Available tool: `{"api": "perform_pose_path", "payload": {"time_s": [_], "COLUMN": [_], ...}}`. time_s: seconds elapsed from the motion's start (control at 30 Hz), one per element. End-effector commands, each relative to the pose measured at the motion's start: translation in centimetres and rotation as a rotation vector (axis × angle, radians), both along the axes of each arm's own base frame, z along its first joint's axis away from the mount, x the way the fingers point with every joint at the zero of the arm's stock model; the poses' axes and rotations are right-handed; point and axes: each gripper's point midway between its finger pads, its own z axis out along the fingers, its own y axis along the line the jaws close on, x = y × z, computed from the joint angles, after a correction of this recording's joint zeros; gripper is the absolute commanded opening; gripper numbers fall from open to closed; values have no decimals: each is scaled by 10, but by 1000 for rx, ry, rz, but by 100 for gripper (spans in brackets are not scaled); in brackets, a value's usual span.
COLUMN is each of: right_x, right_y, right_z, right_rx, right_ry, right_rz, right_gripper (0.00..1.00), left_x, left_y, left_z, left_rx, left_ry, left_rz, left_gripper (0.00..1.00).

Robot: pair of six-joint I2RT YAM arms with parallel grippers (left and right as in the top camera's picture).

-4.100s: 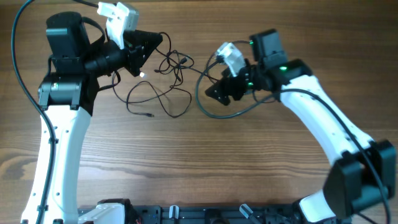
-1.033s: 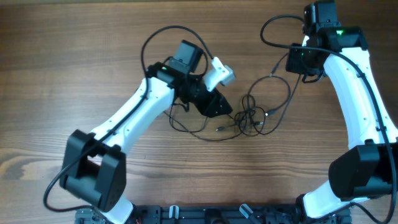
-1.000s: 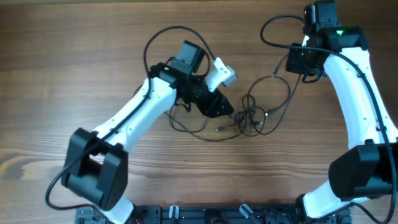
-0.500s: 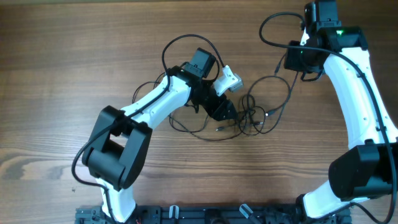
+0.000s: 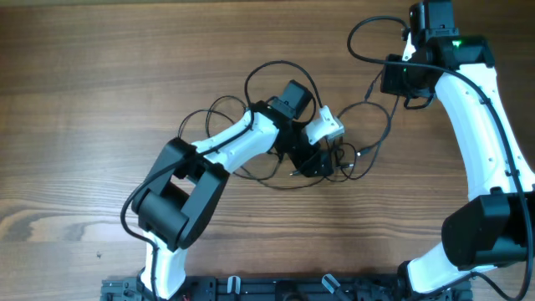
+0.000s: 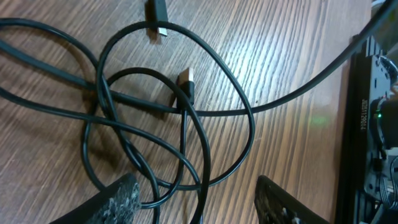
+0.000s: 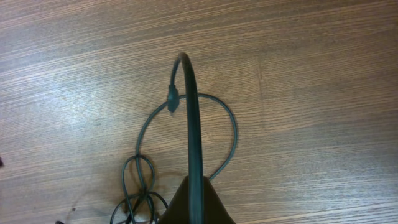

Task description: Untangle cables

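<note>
The cables (image 6: 185,124) are lying in a knot of overlapping loops on the wooden table (image 6: 280,50). They are directly ahead of the left gripper (image 6: 199,200) and partly between its fingers (image 6: 121,198), with one small plug (image 6: 186,81) pointing away just in front. That gripper is standing spread, a tip on either side of the loops, pinching nothing. The right gripper (image 7: 194,208) is sitting well apart from the knot, pressed together and pinching a single strand. The strand is rising from its tips and arching toward the loops beyond.
</note>
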Motion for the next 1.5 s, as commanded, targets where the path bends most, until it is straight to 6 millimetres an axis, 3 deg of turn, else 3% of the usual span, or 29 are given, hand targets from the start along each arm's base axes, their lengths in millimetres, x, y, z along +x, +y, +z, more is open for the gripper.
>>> {"api": "perform_pose_path", "payload": {"time_s": [0.0, 0.2, 0.23, 0.3, 0.33, 0.43, 0.53, 0.63, 0.7, 0.87, 0.97, 1.1, 1.17, 1.33, 1.47], "right_x": [1, 1, 1, 1, 1, 1, 0, 0, 0, 3, 4, 3, 2, -13, -36], "right_y": [3, 3, 4, 4, 3, 4, 3, 3, 3, 0, -13, -11, 5, 22, 33], "right_z": [-7, -7, -7, -7, -7, -7, -7, -7, -7, -6, -5, -6, -7, -16, -44], "right_rx": [12, 12, 12, 12, 12, 12, 11, 10, 8, -9, -73, -51, 15, 92, 82], "right_ry": [17, 18, 18, 18, 18, 18, 22, 22, 22, 10, 3, 9, 13, 77, 169], "right_rz": [25, 25, 25, 25, 25, 25, 25, 25, 24, 16, -9, 4, 80, 110, 159], "right_gripper": [4, 4, 4, 4, 4, 4, 4, 4, 4, 4, 4, 4, 4, 4, 4], "left_x": [8, 21, 22, 24, 26, 35, 73, 93, 111, 134, 141, 143, 141, 134, 127], "left_y": [4, 15, 15, 18, 20, 29, 73, 103, 138, 228, 256, 257, 251, 220, 192], "left_z": [-10, -20, -20, -22, -24, -29, -40, -40, -41, -44, -41, -33, -33, -32, -26], "left_rx": [47, 137, 140, 159, 173, 233, 431, 459, 478, 517, 432, 303, 303, 287, 232], "left_ry": [-51, -120, -123, -136, -146, -180, -290, -278, -236, -123, -48, 14, 13, 4, 10], "left_rz": [2, 39, 40, 48, 55, 91, 248, 323, 429, 624, 704, 721, 707, 633, 573], "left_gripper": [60, 57, 52, 15, 4, 4, 4, 4, 4, 4, 4, 4, 4, 4, 5]}}
